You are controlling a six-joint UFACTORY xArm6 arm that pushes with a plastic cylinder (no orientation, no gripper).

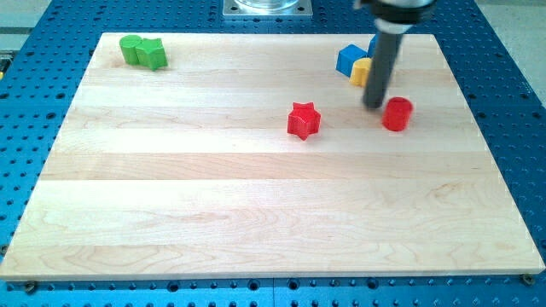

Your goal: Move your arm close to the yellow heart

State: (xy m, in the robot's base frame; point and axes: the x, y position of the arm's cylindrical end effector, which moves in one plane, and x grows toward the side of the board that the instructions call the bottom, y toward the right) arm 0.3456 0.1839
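A yellow block (pixel 361 72), partly hidden behind my rod, sits near the view's top right beside a blue block (pixel 348 59); its shape cannot be made out. My tip (pixel 374 106) is moving just over the board just below the yellow block and just left of a red cylinder (pixel 397 113). A second blue piece (pixel 373 43) peeks out behind the rod.
A red star (pixel 303 120) lies left of my tip, near the board's middle. Two green blocks (pixel 142 52) sit together at the top left corner. The wooden board (pixel 256 213) lies on a blue perforated table (pixel 26 102).
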